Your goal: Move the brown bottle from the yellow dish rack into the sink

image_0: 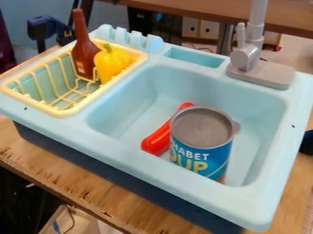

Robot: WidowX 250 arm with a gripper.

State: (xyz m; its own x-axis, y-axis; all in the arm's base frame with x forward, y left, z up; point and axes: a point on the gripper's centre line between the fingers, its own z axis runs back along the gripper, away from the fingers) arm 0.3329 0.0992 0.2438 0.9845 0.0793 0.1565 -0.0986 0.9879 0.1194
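In the basin of the light blue toy sink (pixel 131 167), a blue soup can (pixel 202 146) with a grey top stands upright toward the front. A red, elongated object (pixel 160 137) lies just left of the can, partly hidden behind it. The pale yellow drying rack (pixel 59 111) at the sink's left holds a brown bottle (pixel 83 50), upright with a slight tilt, and a yellow bell pepper (pixel 112 63) beside it.
A grey faucet (pixel 245 55) rises at the sink's back right, with a small recessed tray (pixel 194 57) to its left. The sink rests on a wooden table (pixel 92 194). A dark blue clamp-like object (pixel 45 29) is behind the rack.
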